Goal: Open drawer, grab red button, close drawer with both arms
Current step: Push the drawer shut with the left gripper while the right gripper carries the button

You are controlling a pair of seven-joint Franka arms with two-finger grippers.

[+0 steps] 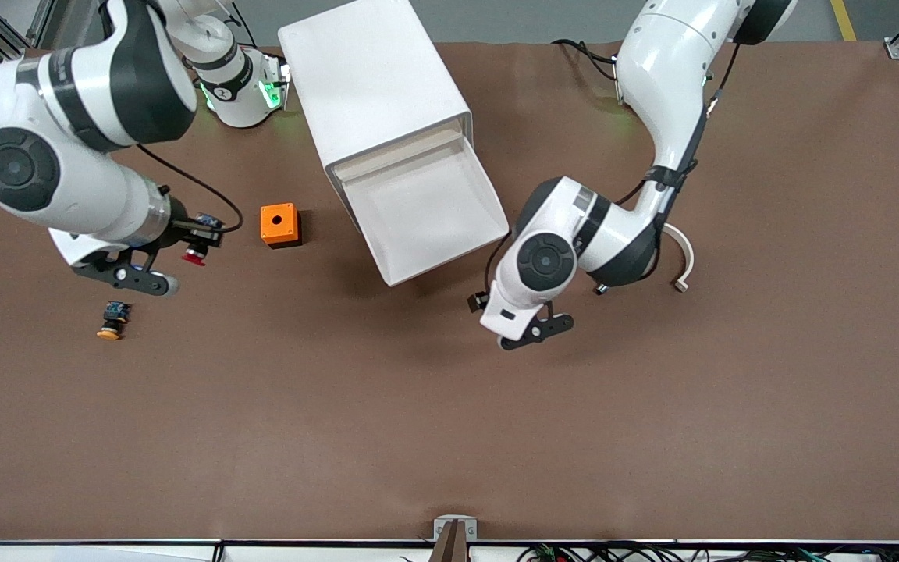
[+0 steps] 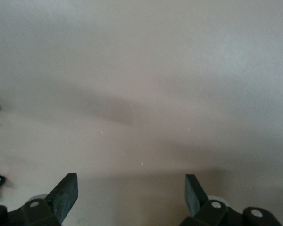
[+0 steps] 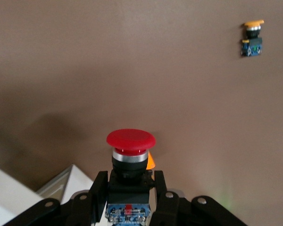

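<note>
Button (image 3: 130, 155), small, light and rigid with a slick red cap, sat clamped by its black body in the right gripper (image 1: 188, 248), at nine o'clock from the pulled-out drawer (image 1: 426, 209). The left gripper (image 2: 132, 195) hovered over the surface (image 1: 449, 421), jaws spread and empty.

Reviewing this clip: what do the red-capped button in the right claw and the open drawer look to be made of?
Button: likely glossy plastic red cap, a shiny metal-looking ring below it, and a black body, probably plastic; the right claw is shut on it. Drawer: smooth matte white tray, probably plastic, going by its even sheen.
</note>
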